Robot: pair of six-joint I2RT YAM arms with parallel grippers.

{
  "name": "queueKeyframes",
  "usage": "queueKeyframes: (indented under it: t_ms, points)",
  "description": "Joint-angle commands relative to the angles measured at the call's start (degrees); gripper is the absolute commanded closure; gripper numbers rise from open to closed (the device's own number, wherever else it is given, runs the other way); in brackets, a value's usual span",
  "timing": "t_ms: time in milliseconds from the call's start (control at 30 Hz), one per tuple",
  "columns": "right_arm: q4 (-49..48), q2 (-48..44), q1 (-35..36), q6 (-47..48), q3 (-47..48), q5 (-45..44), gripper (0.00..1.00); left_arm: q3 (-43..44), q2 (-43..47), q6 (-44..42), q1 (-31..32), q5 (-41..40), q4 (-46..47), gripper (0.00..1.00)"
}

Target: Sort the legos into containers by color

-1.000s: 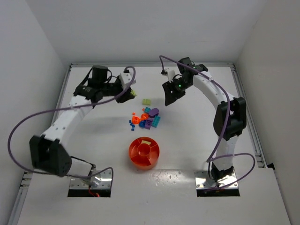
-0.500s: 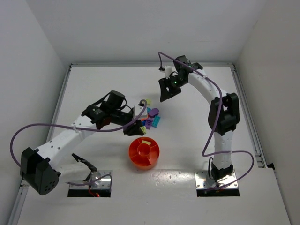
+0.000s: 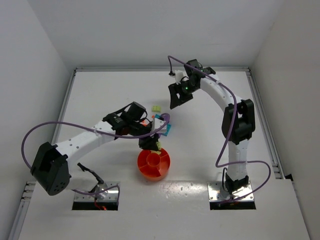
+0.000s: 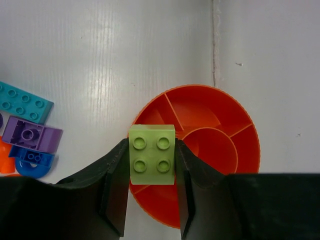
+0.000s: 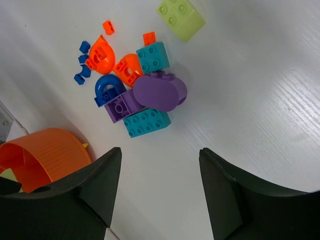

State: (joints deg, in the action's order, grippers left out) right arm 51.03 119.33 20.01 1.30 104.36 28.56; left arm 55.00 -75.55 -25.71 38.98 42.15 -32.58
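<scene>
Left gripper (image 4: 151, 169) clamped on a yellow-green 2x2 brick (image 4: 152, 154), brick over rim of divided orange-red tray (image 4: 195, 107), tray by near edge of table (image 3: 100, 95), centre, right gripper (image 5: 160, 155) jaws wide, empty, above mixed brick pile (image 5: 145, 95) mid-table, second yellow-green brick (image 5: 181, 19) just beside pile.

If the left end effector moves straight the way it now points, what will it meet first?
Most likely the orange tray. The left end effector, shut on a yellow-green brick, points down at the tray's wedge compartments near the rim. How high it hangs above them is unclear.
</scene>
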Motion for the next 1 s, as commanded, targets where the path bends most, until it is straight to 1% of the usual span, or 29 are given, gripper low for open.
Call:
queueKeyframes:
  t_ms: [0, 67, 133, 200, 233, 300, 333, 433, 467, 500, 567, 633, 667, 767, 867, 900, 933, 967]
  points:
    - [-0.9, -1.8, 0.3, 0.6, -0.1, 0.5, 0.36, 0.1, -0.6, -1.3, 0.6, 0.7, 2.5, 0.8]
    - [-0.9, -1.8, 0.3, 0.6, -0.1, 0.5, 0.36, 0.1, -1.1, -1.4, 0.6, 0.7, 2.5, 0.79]
    - [-0.9, -1.8, 0.3, 0.6, -0.1, 0.5, 0.36, 0.1, -1.1, -2.0, 0.6, 0.7, 2.5, 0.74]
    - [-0.4, -1.8, 0.3, 1.2, -0.1, 1.1, 0.36, 0.1, -1.1, -3.8, 0.6, 0.7, 0.5, 0.71]
    - [-0.4, -1.8, 0.3, 1.2, -0.1, 1.6, 0.36, 0.1, -1.1, -3.8, 0.6, 1.2, 0.5, 0.66]
    - [0.1, -1.8, 0.3, 1.8, -0.1, 2.1, 0.36, 0.1, -1.1, -5.1, 0.6, 1.7, -1.0, 0.61]
    - [0.1, -1.8, 0.3, 1.8, -0.1, 2.1, 0.36, 0.1, -1.1, -5.9, 0.6, 1.7, -1.9, 0.55]
    - [0.1, -1.8, 0.3, 1.8, -0.1, 2.6, 0.36, 0.1, -1.1, -6.6, 0.6, 2.2, -3.1, 0.47]
    - [0.1, -1.8, 0.3, 1.8, 0.4, 3.2, 0.36, 0.1, -0.6, -6.6, 0.6, 2.2, -3.1, 0.4]
    - [0.1, -1.8, 0.3, 1.8, 0.4, 3.2, 0.36, 0.1, -0.6, -6.6, 0.6, 2.8, -3.1, 0.37]
    - [0.7, -1.8, 0.3, 2.3, 0.4, 3.2, 0.36, 0.7, -0.6, -6.6, -0.3, 3.9, -3.1, 0.32]
    - [0.7, -1.8, 0.3, 2.3, 0.9, 3.9, 0.36, 1.5, -0.6, -6.6, -1.2, 3.9, -3.1, 0.3]
    - [0.7, -1.8, 0.3, 3.0, 0.9, 3.9, 0.36, 2.5, -0.6, -6.6, -2.6, 4.5, -3.1, 0.3]
    - [0.7, -0.6, 0.3, 4.1, 2.3, 4.5, 0.36, 5.5, 1.5, -2.8, -6.7, 6.1, -2.3, 0.3]
    - [0.7, 2.0, 0.3, 4.7, 6.8, 4.5, 0.36, 7.3, 4.2, 4.4, -12.3, 5.2, 2.9, 0.3]
    - [0.7, 2.8, 0.9, 5.4, 7.8, 4.5, 0.36, 7.3, 6.1, 6.6, -13.8, 4.3, 4.8, 0.29]
    - [-1.9, 2.8, 0.9, 5.4, 7.8, 4.5, 0.34, 7.3, 7.0, 11.3, -15.3, 3.0, 8.6, 0.28]
    - [-4.1, 2.8, 0.9, 4.8, 7.8, 4.5, 0.33, 7.8, 7.6, 13.0, -18.3, 1.1, 10.0, 0.24]
